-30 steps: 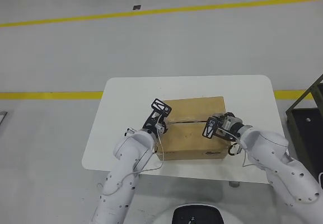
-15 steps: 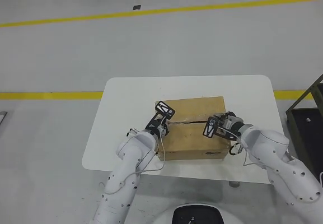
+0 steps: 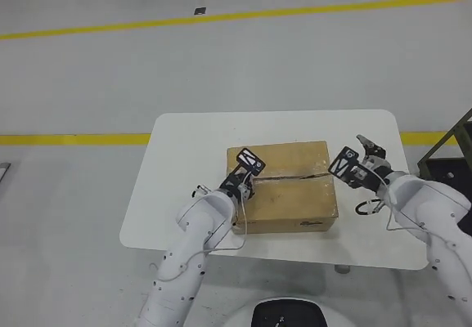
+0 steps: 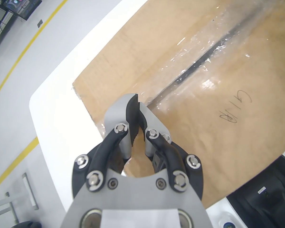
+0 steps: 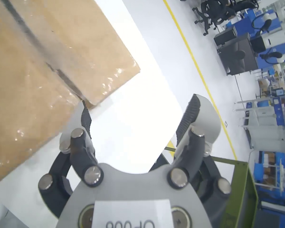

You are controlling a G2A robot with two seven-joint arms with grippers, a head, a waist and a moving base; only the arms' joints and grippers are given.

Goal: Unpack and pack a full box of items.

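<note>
One box (image 3: 289,192), brown cardboard, flaps closed, centre seam under clear tape, standing mid-way on the white surface (image 3: 178,188). Over the seam's left end, the left pincer (image 4: 135,104), pressed together; just off the seam's right end, the right pincer (image 5: 139,103), spread. Long axis and seam run left to right.

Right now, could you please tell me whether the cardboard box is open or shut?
Shut: the cardboard box has its top flaps lying flat, meeting at a seam covered by clear tape.
</note>
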